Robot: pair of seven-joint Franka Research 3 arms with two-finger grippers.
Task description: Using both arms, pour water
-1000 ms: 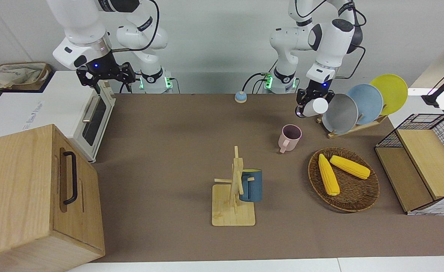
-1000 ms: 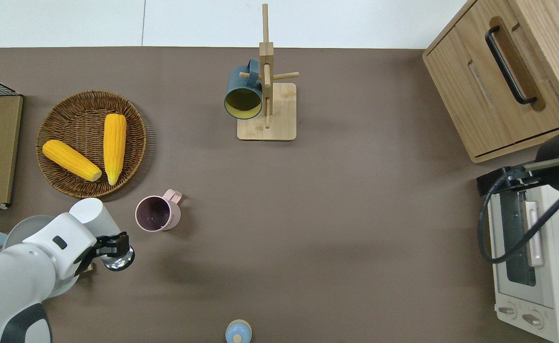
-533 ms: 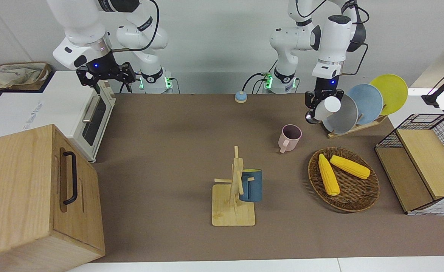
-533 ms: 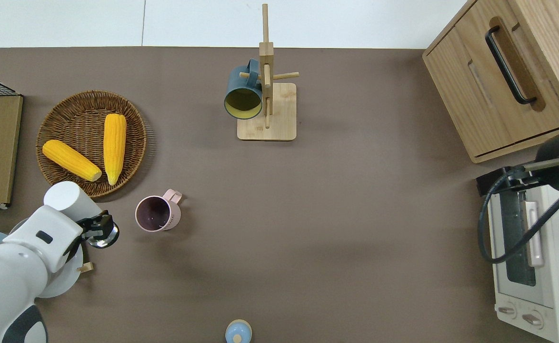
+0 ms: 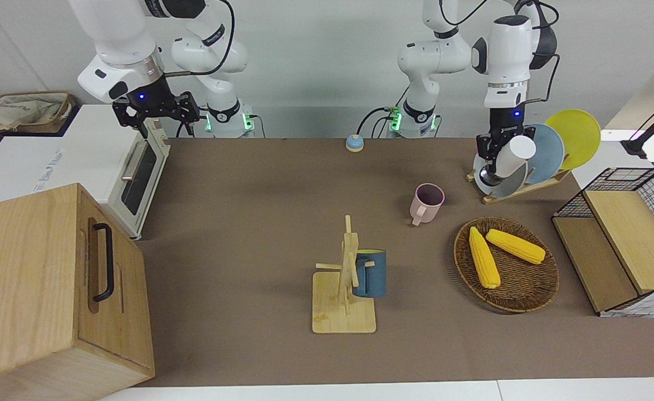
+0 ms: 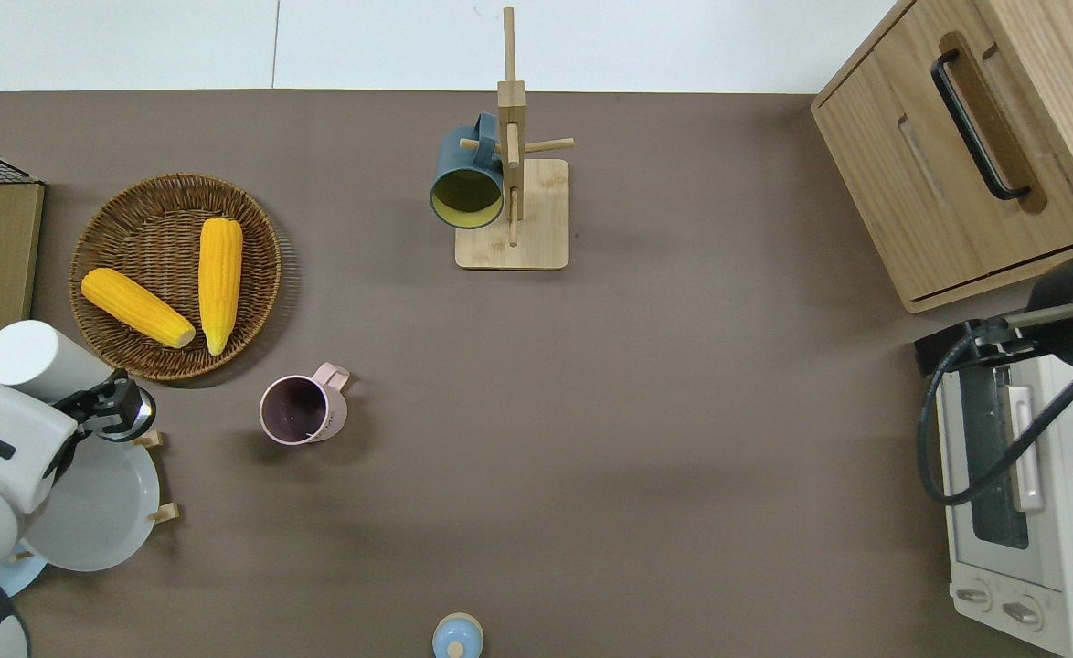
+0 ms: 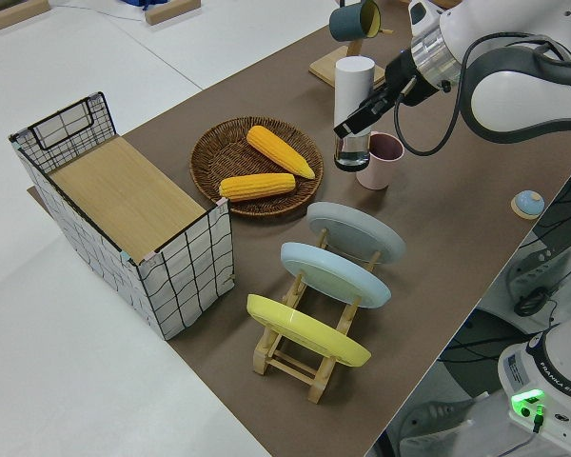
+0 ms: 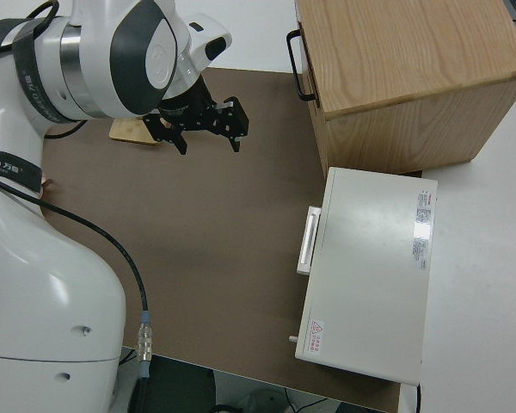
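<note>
Two white robot arms are standing at a brown surface (image 5: 249, 223). The left pincer (image 6: 107, 408) is gripping a tall bottle (image 7: 353, 105) with a white cap and a clear lower part, pinched around its lower body and held clear of the surface, tilted a little in the front view. Seen from overhead, the bottle is hanging near the pink mug (image 6: 297, 409), toward the left arm's end of the surface from it, over the edge of the plate rack (image 5: 519, 186) that holds grey, blue and yellow plates. The pink mug is standing upright and open, with nothing visibly in it. A wicker basket (image 6: 107, 352) holding two corn cobs is lying farther from the robots than the mug. The right arm is parked, and the right pincer (image 8: 210, 126) is hanging open and empty.

Judging by this, the step in hand is carrying the bottle. The next move probably calls for taking the bottle farther away from the mug.
</note>
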